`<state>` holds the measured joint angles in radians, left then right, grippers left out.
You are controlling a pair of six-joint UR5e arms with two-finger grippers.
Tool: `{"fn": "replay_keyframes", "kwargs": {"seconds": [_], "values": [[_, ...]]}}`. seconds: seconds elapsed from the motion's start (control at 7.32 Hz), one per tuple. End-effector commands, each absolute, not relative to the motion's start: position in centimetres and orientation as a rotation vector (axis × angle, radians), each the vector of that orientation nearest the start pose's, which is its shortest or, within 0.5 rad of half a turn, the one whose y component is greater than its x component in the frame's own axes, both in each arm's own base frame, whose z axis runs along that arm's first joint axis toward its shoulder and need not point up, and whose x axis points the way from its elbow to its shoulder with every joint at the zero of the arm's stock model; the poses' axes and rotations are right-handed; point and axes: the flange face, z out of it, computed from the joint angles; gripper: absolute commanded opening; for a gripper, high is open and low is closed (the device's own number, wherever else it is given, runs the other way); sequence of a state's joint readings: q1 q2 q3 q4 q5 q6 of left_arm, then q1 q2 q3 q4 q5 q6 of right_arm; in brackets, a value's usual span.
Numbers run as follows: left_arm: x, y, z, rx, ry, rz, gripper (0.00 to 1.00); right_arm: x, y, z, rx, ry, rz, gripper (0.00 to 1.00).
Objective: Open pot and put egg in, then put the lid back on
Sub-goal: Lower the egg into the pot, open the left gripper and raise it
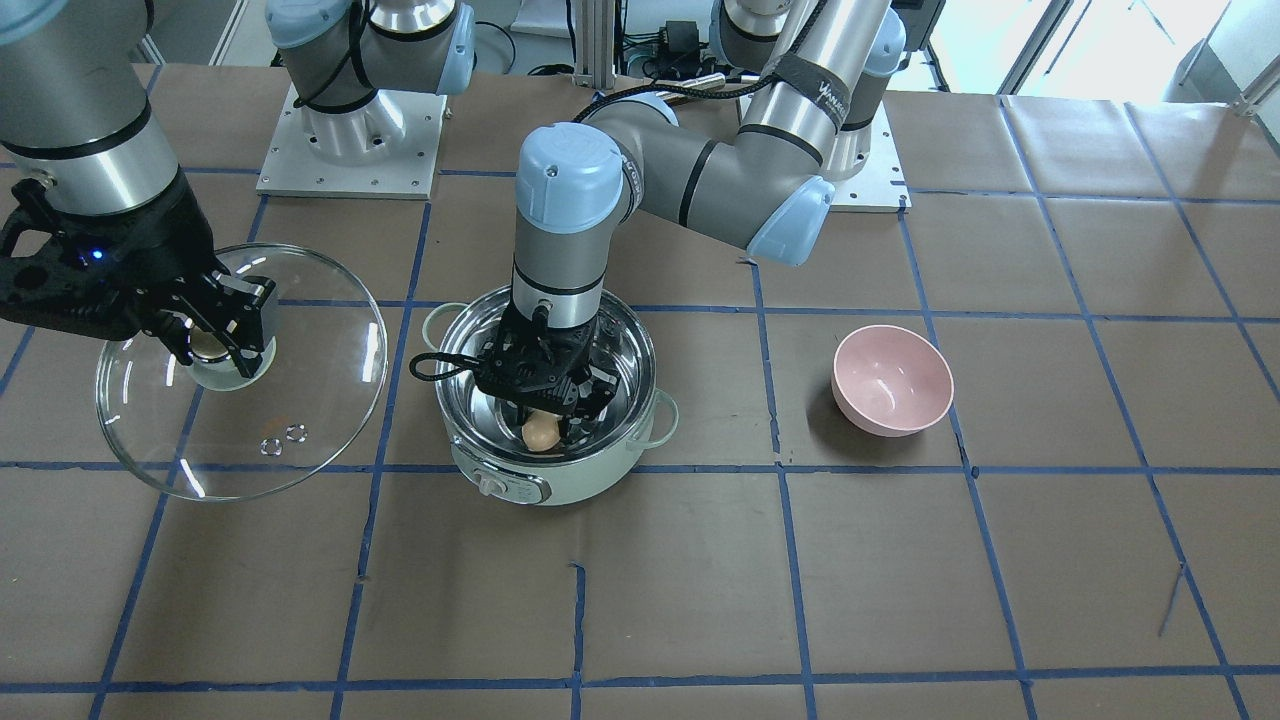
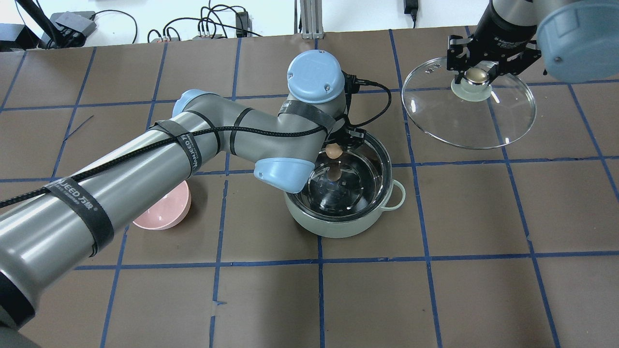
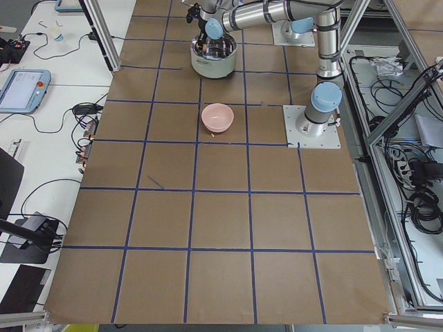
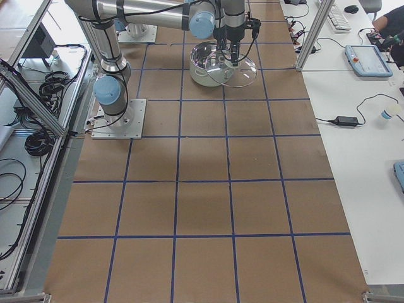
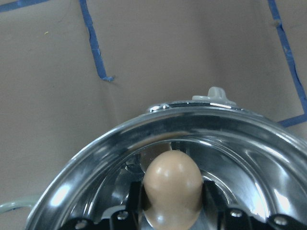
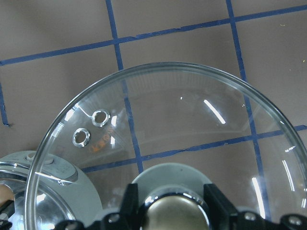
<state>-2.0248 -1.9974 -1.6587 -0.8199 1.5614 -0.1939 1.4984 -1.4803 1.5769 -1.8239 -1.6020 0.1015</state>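
Note:
The mint-green pot stands open mid-table, its steel inside bare. My left gripper is inside the pot's mouth, letting go of the tan egg, which also shows in the overhead view and the left wrist view between the fingers, above the pot's floor. My right gripper is shut on the beige knob of the glass lid and holds it in the air, beside the pot. The lid fills the right wrist view.
A pink bowl sits on the brown table on the left arm's side of the pot; it also shows in the overhead view. Blue tape lines grid the table. The arm bases stand at the robot's edge.

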Motion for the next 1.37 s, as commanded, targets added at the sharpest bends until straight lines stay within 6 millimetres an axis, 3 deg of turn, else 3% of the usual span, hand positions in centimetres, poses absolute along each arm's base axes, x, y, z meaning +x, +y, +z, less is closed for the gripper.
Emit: {"fn": "replay_keyframes", "kwargs": {"seconds": [0.0,0.14,0.27,0.55,0.68,0.96,1.23], "values": [[-39.9,-51.4,29.2,0.423,3.178,-0.385,0.76,9.0,-55.1,46.5,0.279,3.146,-0.248,0.36],[-39.4,-51.6,30.7,0.422,3.175,-0.423,0.79,9.1,-55.0,46.6,0.277,3.146,-0.251,0.35],[-37.7,-52.1,31.9,0.379,3.179,-0.441,0.81,9.1,-55.0,46.6,0.277,3.146,-0.251,0.35],[-31.1,-52.8,35.9,0.268,3.170,-0.327,0.84,9.2,-55.0,46.6,0.277,3.146,-0.251,0.35],[-27.7,-52.2,38.7,0.197,3.168,-0.227,0.86,9.3,-55.0,46.6,0.279,3.145,-0.251,0.35],[-21.9,-50.1,42.7,0.054,3.154,-0.042,0.89,11.6,-54.6,47.0,0.317,3.131,-0.269,0.35],[-15.0,-48.7,46.6,0.142,3.145,0.026,0.92,16.2,-54.3,46.2,0.339,3.114,-0.271,0.32]]}}
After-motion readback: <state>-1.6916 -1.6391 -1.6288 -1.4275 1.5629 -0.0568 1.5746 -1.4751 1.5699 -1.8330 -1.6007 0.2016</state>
